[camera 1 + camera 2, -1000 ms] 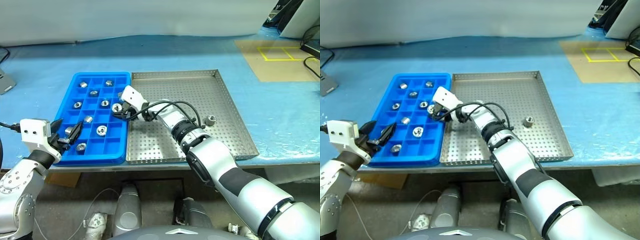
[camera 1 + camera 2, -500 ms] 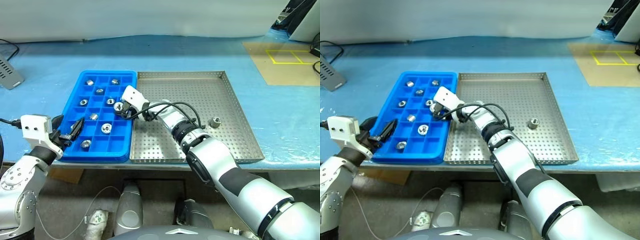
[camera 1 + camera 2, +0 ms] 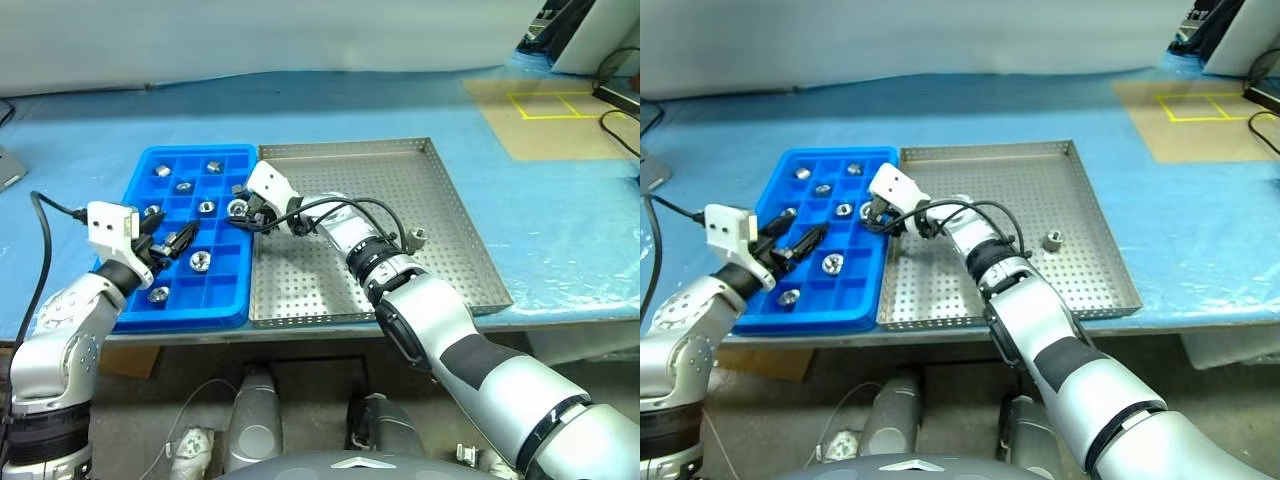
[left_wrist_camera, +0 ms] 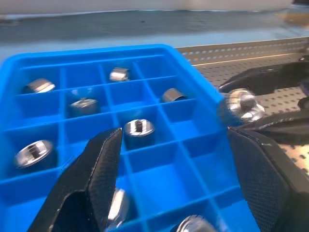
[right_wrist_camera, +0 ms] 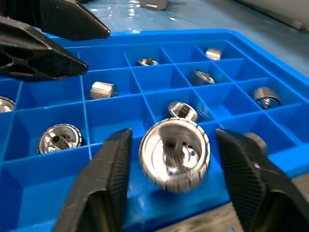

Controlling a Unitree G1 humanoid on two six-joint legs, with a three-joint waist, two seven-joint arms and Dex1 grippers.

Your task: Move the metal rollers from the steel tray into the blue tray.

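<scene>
Over the blue tray [image 3: 135, 200], my right end effector [image 5: 169, 164] has its fingers apart around a roller [image 5: 175, 147]; my left end effector [image 3: 172, 240] gapes empty. One roller [image 3: 418, 237] lies in the steel tray [image 3: 440, 180].

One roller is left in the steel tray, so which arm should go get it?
Right. The right gripper is beside the steel tray; the last roller lies by that arm.
</scene>
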